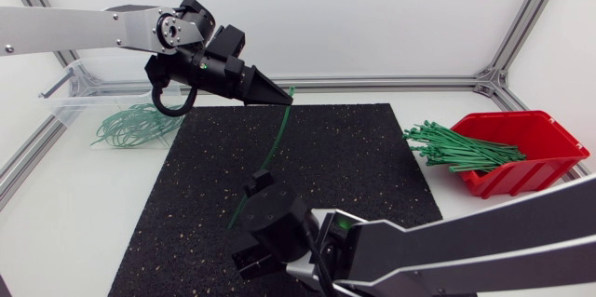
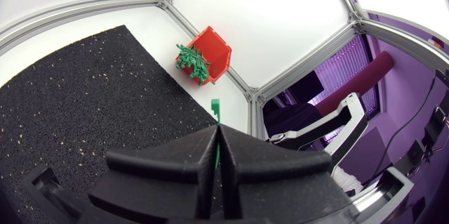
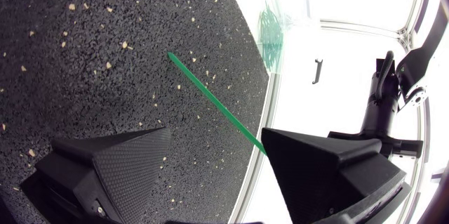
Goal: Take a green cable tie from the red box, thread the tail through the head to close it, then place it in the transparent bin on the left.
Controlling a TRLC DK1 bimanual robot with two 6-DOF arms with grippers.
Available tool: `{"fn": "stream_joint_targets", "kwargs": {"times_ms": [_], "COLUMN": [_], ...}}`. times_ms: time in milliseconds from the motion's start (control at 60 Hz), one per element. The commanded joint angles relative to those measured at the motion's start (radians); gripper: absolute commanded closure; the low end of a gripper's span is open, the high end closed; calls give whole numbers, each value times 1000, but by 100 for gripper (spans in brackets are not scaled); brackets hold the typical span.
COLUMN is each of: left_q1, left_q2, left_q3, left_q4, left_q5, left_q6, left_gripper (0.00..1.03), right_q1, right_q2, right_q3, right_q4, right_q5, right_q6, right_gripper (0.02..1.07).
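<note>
My left gripper hangs above the far edge of the black mat, shut on a green cable tie. The tie's head sticks out just past the pinched fingertips. From there the strap curves down towards my right gripper, which is low over the mat's near side. That gripper is open, and the tie's tail runs past one fingertip and ends out ahead of the fingers. The red box of green ties stands at the right.
The transparent bin sits at the far left, with closed green ties in a heap at its near side. The aluminium frame runs along the table's back edge.
</note>
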Motion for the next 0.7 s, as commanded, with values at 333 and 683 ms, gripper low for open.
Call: {"fn": "stream_joint_targets", "kwargs": {"times_ms": [333,683], "left_q1": [13,33], "left_q2": [27,82], "left_q3": [31,73], "left_q4": [-82,-93], "left_q5": [15,15], "left_q6": [10,11], "left_gripper": [100,100], "right_q1": [-14,-3], "right_q2": [166,155], "right_q3": [36,32], "right_q4": [198,204], "right_q5": [10,18], "right_q6": [-144,-156], "right_gripper": [13,44]}}
